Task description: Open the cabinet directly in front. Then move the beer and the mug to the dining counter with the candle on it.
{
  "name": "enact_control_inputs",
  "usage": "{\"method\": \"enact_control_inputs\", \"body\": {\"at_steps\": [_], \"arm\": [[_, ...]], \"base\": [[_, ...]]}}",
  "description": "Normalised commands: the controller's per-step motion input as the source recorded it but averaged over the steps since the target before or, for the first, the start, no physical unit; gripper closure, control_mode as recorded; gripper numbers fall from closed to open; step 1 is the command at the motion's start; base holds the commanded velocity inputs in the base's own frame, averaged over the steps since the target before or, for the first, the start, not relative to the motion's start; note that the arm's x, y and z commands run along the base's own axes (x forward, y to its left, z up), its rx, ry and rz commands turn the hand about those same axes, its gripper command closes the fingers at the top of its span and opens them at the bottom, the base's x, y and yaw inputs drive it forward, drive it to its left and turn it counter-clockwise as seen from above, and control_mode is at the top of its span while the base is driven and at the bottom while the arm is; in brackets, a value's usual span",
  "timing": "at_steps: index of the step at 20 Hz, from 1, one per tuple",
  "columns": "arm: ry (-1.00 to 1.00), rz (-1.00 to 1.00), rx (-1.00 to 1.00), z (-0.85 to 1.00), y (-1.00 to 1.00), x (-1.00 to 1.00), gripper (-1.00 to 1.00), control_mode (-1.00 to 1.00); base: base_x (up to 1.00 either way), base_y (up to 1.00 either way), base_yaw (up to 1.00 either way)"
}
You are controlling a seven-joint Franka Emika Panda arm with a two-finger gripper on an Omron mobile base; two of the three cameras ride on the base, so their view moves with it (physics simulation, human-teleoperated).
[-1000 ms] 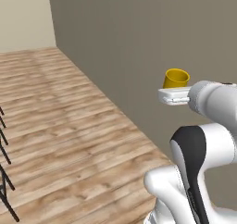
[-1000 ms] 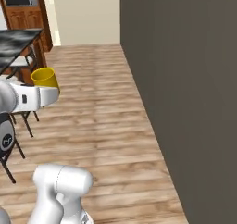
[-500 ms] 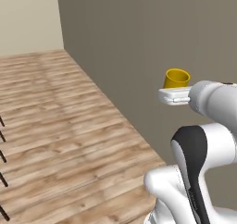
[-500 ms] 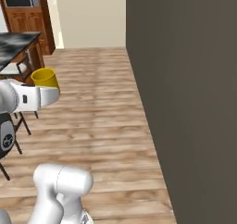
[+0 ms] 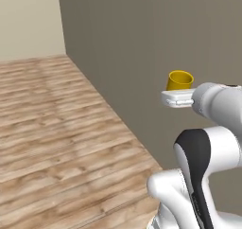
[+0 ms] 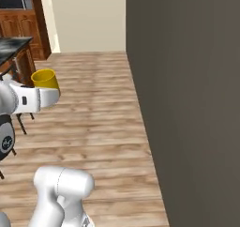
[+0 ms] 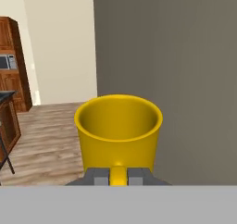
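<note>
Jaws (image 7: 118, 176) clamped on mug (image 7: 118, 130) handle, mug upright; I see dark dining surface (image 6: 11, 47) far left ahead, grey wall right.

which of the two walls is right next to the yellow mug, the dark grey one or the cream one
The dark grey wall: it stands just beside the small plain yellow mug held in the gripper. The cream wall lies far back, past the wood floor.

I see the small plain yellow cylindrical mug (image 7: 118, 130) upright, mouth open upward, empty inside, carried clear of the floor; dark marble dining counter (image 6: 11, 48) edge far left.
</note>
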Motion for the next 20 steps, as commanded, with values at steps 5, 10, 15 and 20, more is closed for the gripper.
{"method": "enact_control_inputs", "body": {"at_steps": [5,10,15,20], "arm": [[0.00,0.00,0.00,0.00,0.00,0.00,1.00,1.00],[0.00,0.00,0.00,0.00,0.00,0.00,1.00,1.00],[0.00,0.00,0.00,0.00,0.00,0.00,1.00,1.00],[0.00,0.00,0.00,0.00,0.00,0.00,1.00,1.00]], "base": [[1.00,-0.33,0.24],[0.49,-0.26,0.63],[0.07,-0.03,0.78],[0.00,0.00,0.77]]}}
